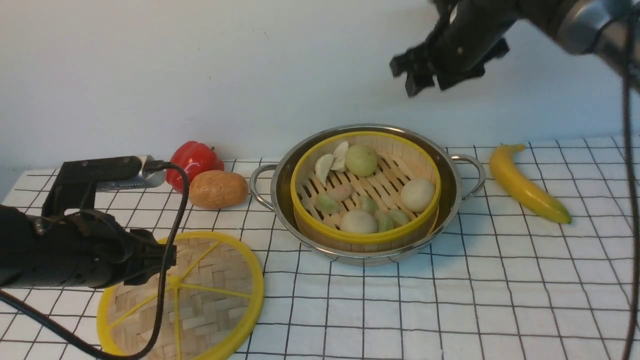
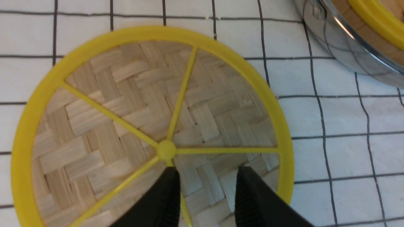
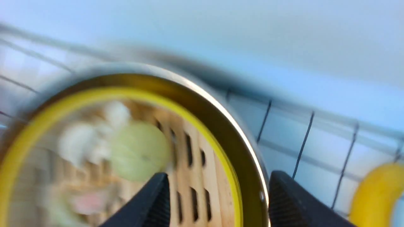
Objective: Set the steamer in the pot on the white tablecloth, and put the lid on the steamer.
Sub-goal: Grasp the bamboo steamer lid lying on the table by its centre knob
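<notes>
One pot (image 1: 452, 197) stood on the white tablecloth (image 1: 500, 300) over the counter, with one steamer (image 1: 367, 238) seated inside it, well below the right jaws. Those jaws hung wide apart in the air with nothing between them. Roughly ten small pieces of food, white, green and one pinkish, lay on the steamer's slats. One lid (image 1: 215, 295) lay flat on the cloth directly under the left jaws, which stood partly apart well above its weave, close to the hub, gripping nothing. Beyond the left jaws sat one red pepper (image 1: 192, 157) touching one potato (image 1: 218, 189). One banana (image 1: 525, 187) lay below the right jaws, to their right.
</notes>
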{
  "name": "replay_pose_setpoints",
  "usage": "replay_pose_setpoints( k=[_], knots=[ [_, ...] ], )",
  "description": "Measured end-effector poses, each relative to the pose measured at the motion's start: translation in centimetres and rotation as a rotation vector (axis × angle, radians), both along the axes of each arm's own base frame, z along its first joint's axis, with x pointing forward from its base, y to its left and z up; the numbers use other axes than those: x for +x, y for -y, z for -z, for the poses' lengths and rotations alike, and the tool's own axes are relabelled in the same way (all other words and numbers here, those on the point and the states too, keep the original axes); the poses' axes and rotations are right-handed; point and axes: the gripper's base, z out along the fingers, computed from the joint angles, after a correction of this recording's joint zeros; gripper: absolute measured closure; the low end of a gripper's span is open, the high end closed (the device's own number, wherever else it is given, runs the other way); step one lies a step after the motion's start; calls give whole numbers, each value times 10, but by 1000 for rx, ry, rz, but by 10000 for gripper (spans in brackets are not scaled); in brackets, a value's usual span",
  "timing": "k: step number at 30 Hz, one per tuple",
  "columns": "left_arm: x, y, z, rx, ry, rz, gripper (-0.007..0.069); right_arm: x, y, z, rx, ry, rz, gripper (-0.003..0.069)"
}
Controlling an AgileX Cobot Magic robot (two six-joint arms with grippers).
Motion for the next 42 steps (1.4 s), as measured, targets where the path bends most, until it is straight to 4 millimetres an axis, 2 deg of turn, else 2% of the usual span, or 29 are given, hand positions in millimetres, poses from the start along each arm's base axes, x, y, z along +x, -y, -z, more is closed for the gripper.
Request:
replay_pose_setpoints(
  k=[1, 3, 4, 5, 6, 7, 9, 13, 14, 15, 16, 19, 20, 24, 27, 32, 34, 35, 36, 42],
  knots=[
    [1, 0, 1, 0, -6, 1, 382, -2, 1, -4, 4, 9, -1, 242],
    [11, 4, 7, 3, -20, 11, 382, -32, 9, -62, 54, 122, -29, 242],
    [15, 4, 11, 7, -35, 14, 382, -46, 13, -84, 74, 167, -39, 242],
    [18, 5, 13, 10, -40, 18, 382, -55, 15, -97, 94, 193, -46, 242],
    [24, 4, 18, 22, -57, 24, 382, -77, 22, -127, 131, 256, -58, 242],
    [28, 4, 19, 29, -63, 25, 382, -88, 24, -139, 151, 282, -67, 242],
    [35, 2, 23, 50, -77, 22, 382, -130, 35, -181, 213, 382, -99, 242],
    [43, -1, 28, 84, -111, -1, 382, -204, 58, -238, 293, 545, -140, 242],
    [44, -3, 31, 102, -129, -8, 382, -234, 69, -256, 311, 614, -153, 242],
    [44, -3, 31, 102, -131, -12, 382, -238, 70, -259, 315, 621, -155, 242],
    [44, -4, 33, 110, -140, -14, 382, -255, 76, -267, 324, 659, -159, 242],
    [44, -5, 38, 122, -161, -22, 382, -290, 88, -282, 341, 731, -170, 242],
    [45, -4, 40, 118, -171, -26, 382, -308, 94, -289, 345, 772, -176, 242],
    [47, 1, 49, 107, -199, -18, 382, -340, 106, -296, 354, 823, -185, 242],
    [48, 4, 57, 106, -226, -6, 382, -349, 109, -291, 348, 809, -186, 242],
    [50, 4, 66, 109, -256, -3, 391, -346, 108, -274, 330, 736, -184, 242],
    [52, 4, 66, 117, -249, 1, 445, -340, 105, -261, 315, 682, -182, 242],
    [52, 4, 66, 119, -248, 3, 452, -340, 105, -262, 315, 684, -182, 242],
    [52, 3, 66, 128, -242, 7, 501, -337, 104, -255, 307, 654, -181, 242],
    [53, 0, 55, 203, -257, 60, 508, -336, 105, -246, 286, 626, -171, 242]
  ],
)
